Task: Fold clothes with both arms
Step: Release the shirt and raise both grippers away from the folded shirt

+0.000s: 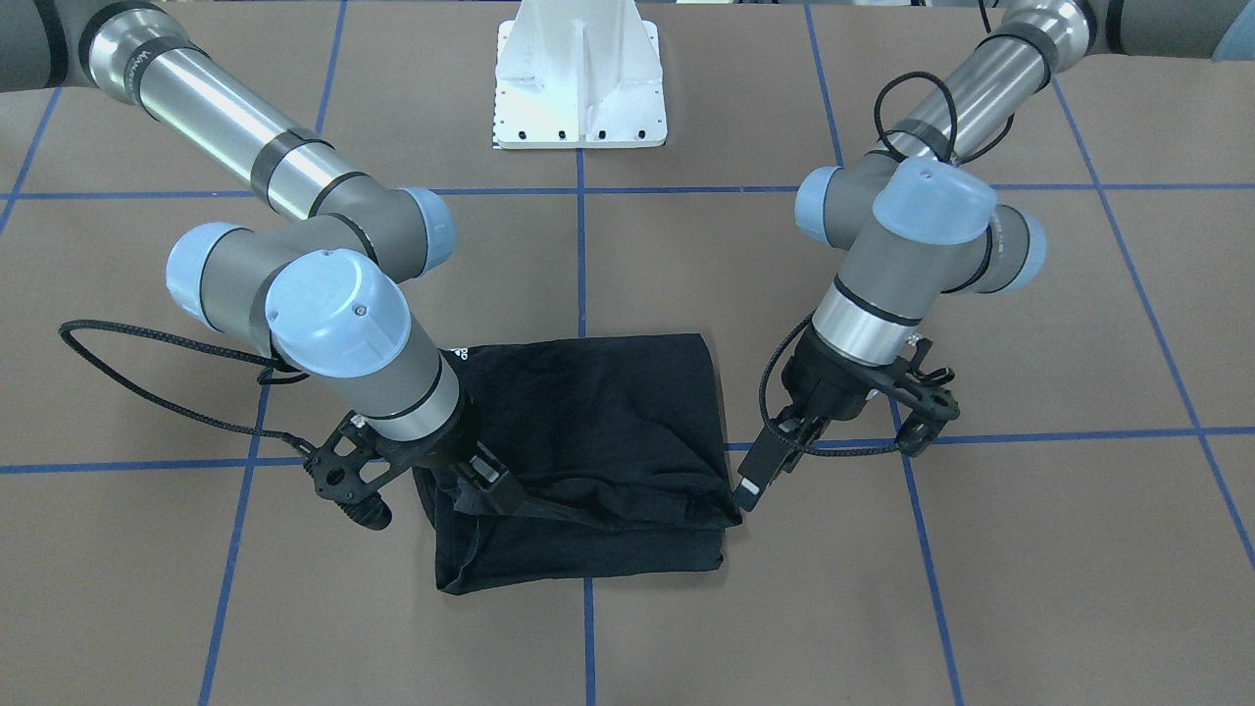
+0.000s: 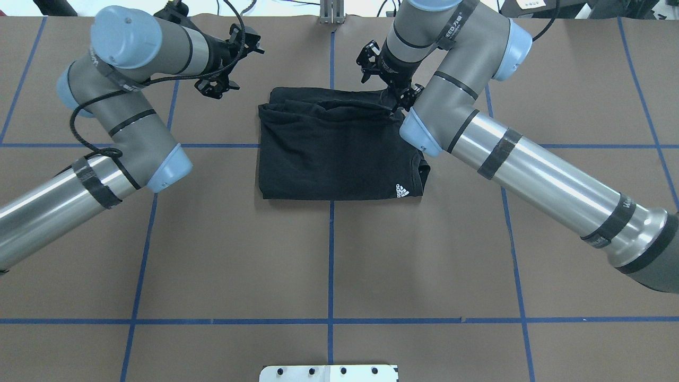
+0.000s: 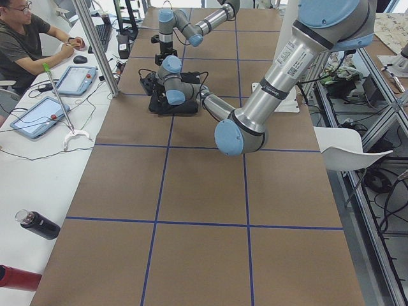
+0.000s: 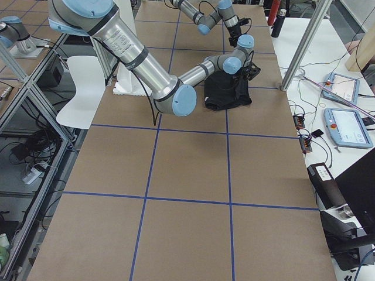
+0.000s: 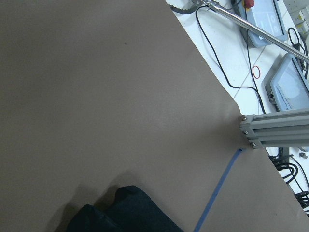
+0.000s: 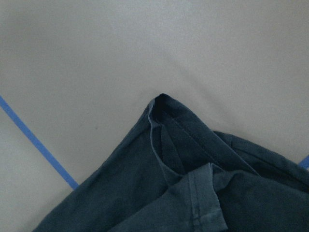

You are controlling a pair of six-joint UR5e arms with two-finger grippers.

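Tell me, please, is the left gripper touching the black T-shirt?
Apart. In the overhead view, a strip of bare brown table shows between the left gripper and the nearest edge of the black T-shirt.

Your brown bench (image 2: pixel 424 254), gridded with blue tape (image 2: pixel 330 254), carries a folded black shirt (image 2: pixel 329 154) straight out from the white base (image 2: pixel 329 373).

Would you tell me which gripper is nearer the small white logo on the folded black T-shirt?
Right. The right gripper sits at the folded black T-shirt's far edge, on the same side as the small white logo; the left gripper is at the opposite far corner.
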